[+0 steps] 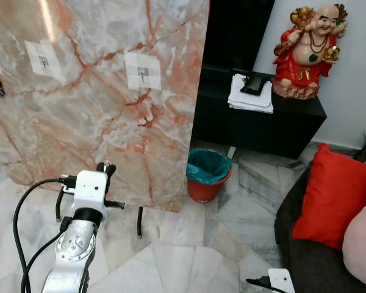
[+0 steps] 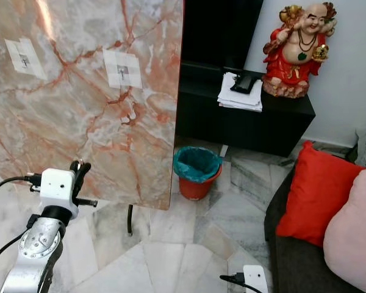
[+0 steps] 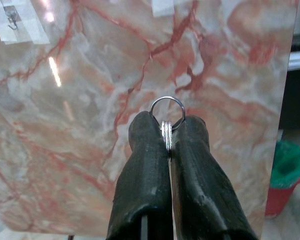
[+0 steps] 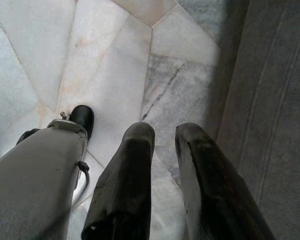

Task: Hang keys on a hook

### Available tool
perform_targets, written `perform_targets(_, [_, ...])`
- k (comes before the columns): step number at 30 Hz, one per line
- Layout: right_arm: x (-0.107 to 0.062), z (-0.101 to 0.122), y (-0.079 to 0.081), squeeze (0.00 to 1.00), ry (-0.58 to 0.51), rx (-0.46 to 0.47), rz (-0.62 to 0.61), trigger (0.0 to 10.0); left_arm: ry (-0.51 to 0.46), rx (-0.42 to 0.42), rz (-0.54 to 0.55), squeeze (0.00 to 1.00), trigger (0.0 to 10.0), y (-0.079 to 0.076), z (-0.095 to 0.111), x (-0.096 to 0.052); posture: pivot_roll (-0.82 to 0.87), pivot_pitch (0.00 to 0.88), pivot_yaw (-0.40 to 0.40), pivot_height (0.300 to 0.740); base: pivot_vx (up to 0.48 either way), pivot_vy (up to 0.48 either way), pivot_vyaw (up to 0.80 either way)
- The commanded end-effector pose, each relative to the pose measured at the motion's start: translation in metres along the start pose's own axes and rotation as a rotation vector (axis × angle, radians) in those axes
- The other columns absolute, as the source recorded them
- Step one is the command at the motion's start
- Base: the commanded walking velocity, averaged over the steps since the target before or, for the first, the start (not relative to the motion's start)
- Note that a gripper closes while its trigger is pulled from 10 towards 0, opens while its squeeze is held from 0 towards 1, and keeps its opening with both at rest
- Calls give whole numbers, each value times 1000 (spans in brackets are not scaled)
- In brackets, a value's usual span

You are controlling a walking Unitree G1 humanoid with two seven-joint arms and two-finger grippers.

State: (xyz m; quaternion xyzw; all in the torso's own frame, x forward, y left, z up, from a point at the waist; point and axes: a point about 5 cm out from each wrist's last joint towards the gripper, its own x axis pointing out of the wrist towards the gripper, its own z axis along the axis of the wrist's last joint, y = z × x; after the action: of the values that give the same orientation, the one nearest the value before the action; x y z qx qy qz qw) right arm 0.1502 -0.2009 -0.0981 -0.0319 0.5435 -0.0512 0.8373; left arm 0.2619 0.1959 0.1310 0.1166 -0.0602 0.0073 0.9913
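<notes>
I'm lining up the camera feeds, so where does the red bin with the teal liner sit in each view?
Left eye view: red bin on the floor, centre, just right of the marble panel.
Right eye view: bin near centre, by the panel's right edge.
Left wrist view: bin beyond the panel's edge, past the left gripper holding the key ring.
Right wrist view: faces floor tiles and grey sofa.
Shared landmark: the panel's right edge.

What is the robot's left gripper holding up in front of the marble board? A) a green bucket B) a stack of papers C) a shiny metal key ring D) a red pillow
C: in the left wrist view the left gripper has its jaws pinched shut on a key ring, with the marble board right behind it.
</notes>
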Motion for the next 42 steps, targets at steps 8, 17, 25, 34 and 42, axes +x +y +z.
perform_targets(8, [0, 1, -1, 0, -7, 5, -9, 10000, -37, -75, -10, 0, 10000, -1, 9, 3, 48, 0, -106, 740, 0, 0, 0])
perform_targets(17, [0, 2, 0, 0, -10, 1, -7, 10000, -35, -73, -33, 0, 10000, -5, 9, 2, 49, 0, -106, 740, 112, 0, 0])
perform_targets(25, [0, 3, 0, 0, -22, 6, -5, 10000, -36, -79, -37, 0, 10000, -5, 9, 1, 50, 0, -105, 740, 269, 0, 0])
perform_targets(34, [0, 2, 0, 0, -19, -2, -3, 10000, -38, -82, -41, 0, 10000, -7, 9, 1, 52, 0, -105, 740, 294, 0, 0])
perform_targets(42, [0, 1, 2, 0, -17, -6, 2, 10000, -39, -85, -41, 0, 10000, -8, 10, 2, 52, 0, -106, 740, 304, 0, 0])
